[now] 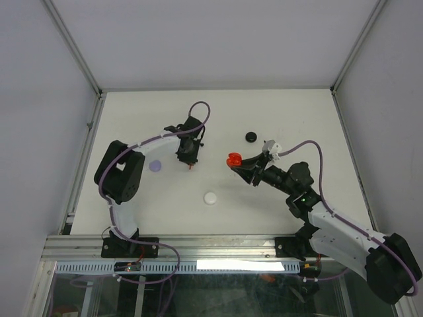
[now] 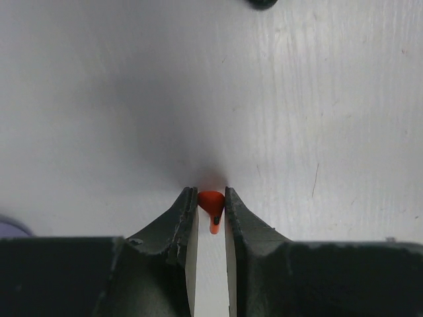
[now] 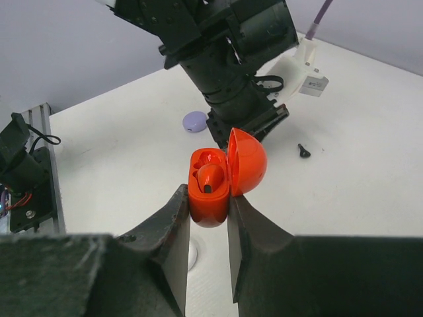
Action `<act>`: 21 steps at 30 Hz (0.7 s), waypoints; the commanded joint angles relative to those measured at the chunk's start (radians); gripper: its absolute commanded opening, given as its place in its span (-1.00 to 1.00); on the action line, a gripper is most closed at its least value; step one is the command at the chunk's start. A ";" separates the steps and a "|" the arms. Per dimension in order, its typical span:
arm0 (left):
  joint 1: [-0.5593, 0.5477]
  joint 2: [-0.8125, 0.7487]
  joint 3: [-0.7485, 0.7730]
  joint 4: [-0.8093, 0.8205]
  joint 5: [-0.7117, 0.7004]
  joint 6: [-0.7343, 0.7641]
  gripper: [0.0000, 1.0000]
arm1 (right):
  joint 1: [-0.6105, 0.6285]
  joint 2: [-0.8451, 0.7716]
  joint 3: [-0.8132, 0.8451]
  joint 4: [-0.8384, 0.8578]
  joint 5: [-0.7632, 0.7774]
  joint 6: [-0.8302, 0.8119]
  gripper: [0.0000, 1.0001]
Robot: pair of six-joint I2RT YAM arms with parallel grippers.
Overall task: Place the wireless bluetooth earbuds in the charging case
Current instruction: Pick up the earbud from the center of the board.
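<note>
Top view: fixed high, above and behind the arm bases; looks down on the whole worktop (image 1: 264, 112); far off, both arms in frame.
Left wrist view: rides the left arm (image 1: 122, 175); looks down past the left pincer (image 2: 211, 193) at the worktop; very near, red earbud (image 2: 210, 199) mid-frame.
Right wrist view: rides the right arm (image 1: 337, 228); looks low across the worktop past the right pincer (image 3: 208, 198) toward the left arm; red case (image 3: 210, 181) close in foreground.
Shared, top and right wrist: left arm, lavender case (image 3: 195, 121), red case.
Shared, top and left wrist: worktop patch under the left pincer.
</note>
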 commanded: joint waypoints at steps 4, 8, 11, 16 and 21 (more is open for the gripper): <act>-0.031 -0.251 -0.108 0.098 -0.048 -0.094 -0.95 | -0.002 0.056 0.026 0.167 -0.040 -0.028 -0.95; -0.069 -0.363 -0.155 0.154 -0.087 -0.138 -0.95 | 0.002 0.093 0.022 0.225 -0.042 -0.043 -0.96; -0.114 -0.465 -0.209 0.230 -0.138 -0.174 -0.96 | 0.007 0.115 0.016 0.273 -0.037 -0.063 -0.97; -0.192 -0.588 -0.265 0.325 -0.187 -0.243 -0.94 | 0.018 0.146 0.000 0.353 -0.025 -0.105 -0.98; -0.293 -0.662 -0.291 0.387 -0.271 -0.266 -0.94 | 0.025 0.180 -0.006 0.411 -0.002 -0.131 -1.00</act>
